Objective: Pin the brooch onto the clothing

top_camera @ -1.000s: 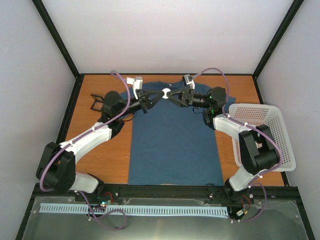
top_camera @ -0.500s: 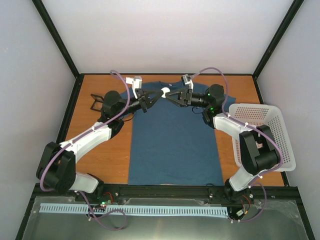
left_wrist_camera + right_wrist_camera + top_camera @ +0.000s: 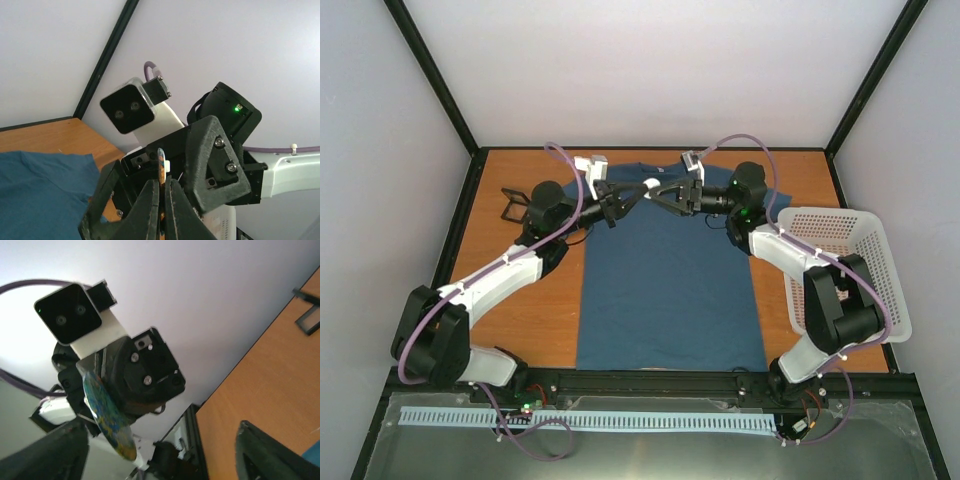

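The teal-blue T-shirt (image 3: 670, 280) lies flat on the table with its collar at the far end. Both grippers meet in the air above the collar. My left gripper (image 3: 638, 193) is shut on the brooch (image 3: 652, 185), a small disc. In the left wrist view the brooch (image 3: 161, 162) shows edge-on, sticking up between the closed fingertips (image 3: 152, 195). In the right wrist view its face (image 3: 107, 417) is mottled blue, green and yellow. My right gripper (image 3: 665, 192) is open, with its fingers (image 3: 215, 160) spread on either side of the brooch, not touching it.
A white mesh basket (image 3: 850, 270) stands at the right of the table. A small black angular holder (image 3: 512, 205) sits on the wooden tabletop at the far left. Black frame posts rise at the back corners.
The right gripper has opened its fingers wider round the brooch. The left gripper has kept hold of the brooch and barely moved.
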